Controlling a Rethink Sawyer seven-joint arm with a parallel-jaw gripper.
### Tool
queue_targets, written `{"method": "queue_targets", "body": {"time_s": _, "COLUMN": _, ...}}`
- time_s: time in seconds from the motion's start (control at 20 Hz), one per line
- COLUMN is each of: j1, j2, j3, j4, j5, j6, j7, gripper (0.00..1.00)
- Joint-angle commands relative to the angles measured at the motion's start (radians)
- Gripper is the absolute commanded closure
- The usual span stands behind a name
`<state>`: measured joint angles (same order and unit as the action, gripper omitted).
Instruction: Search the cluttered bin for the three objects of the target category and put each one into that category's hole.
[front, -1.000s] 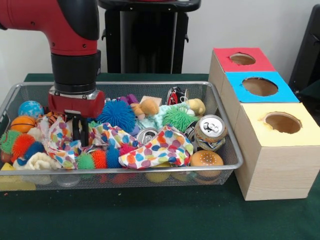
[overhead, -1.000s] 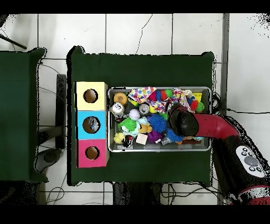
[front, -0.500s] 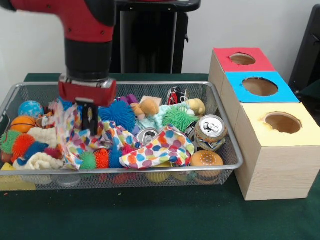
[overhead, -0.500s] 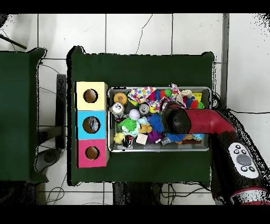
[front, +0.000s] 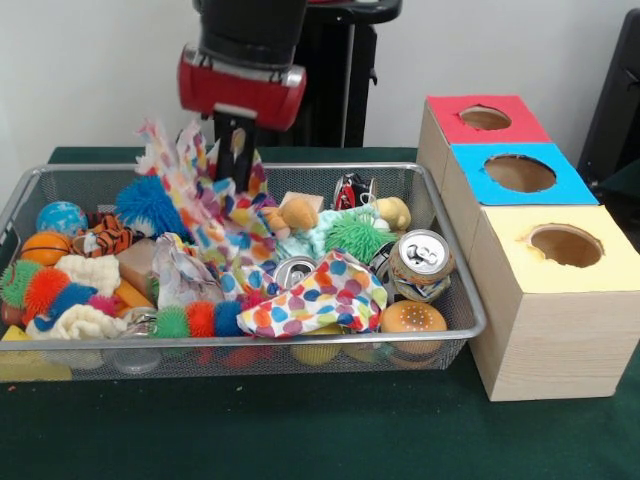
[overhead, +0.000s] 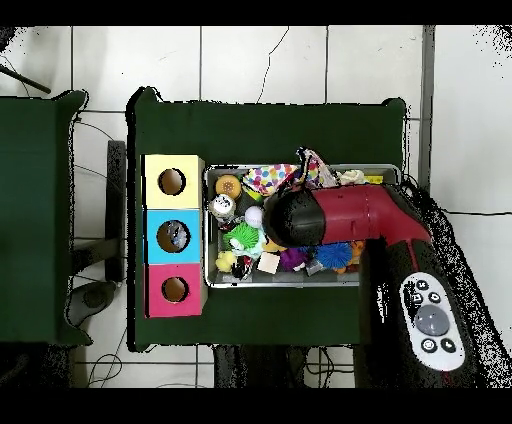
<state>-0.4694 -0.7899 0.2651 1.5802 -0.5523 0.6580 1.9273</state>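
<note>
Many toys (front: 150, 205) around lifted cloth (front: 215, 205)

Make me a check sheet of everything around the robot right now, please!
Surface: dark green cloth-covered table; silver wire-mesh bin sits on it.
Job's things: wooden box row beside the bin, with a red-topped hole, a blue-topped hole and a yellow-topped hole.
Clutter: crushed drink can, toy hamburger, green spiky ball, small basketball, second polka-dot cloth, all in the bin.
End effector: raised above the bin, shut on the colourful polka-dot cloth, which hangs down into the toys.
Cables: thin cables on the white tiled floor in the overhead view.
Surroundings: white wall.
</note>
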Motion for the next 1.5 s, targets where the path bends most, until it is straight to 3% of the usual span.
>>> {"method": "queue_targets", "body": {"time_s": 0.05, "j1": -0.001, "j2": -0.046, "j3": -0.048, "j4": 0.019, "j5": 0.002, "j6": 0.080, "j7": 0.017, "gripper": 1.00}}
{"method": "queue_targets", "body": {"time_s": 0.55, "j1": 0.016, "j2": -0.023, "j3": -0.070, "j4": 0.032, "j5": -0.004, "j6": 0.023, "j7": 0.063, "gripper": 1.00}}
{"method": "queue_targets", "body": {"time_s": 0.9, "j1": 0.135, "j2": 0.000, "j3": -0.170, "j4": -0.024, "j5": -0.086, "j6": 0.065, "j7": 0.122, "gripper": 1.00}}
{"method": "queue_targets", "body": {"time_s": 1.5, "j1": 0.276, "j2": 0.048, "j3": -0.285, "j4": -0.074, "j5": -0.049, "j6": 0.080, "j7": 0.176, "gripper": 1.00}}
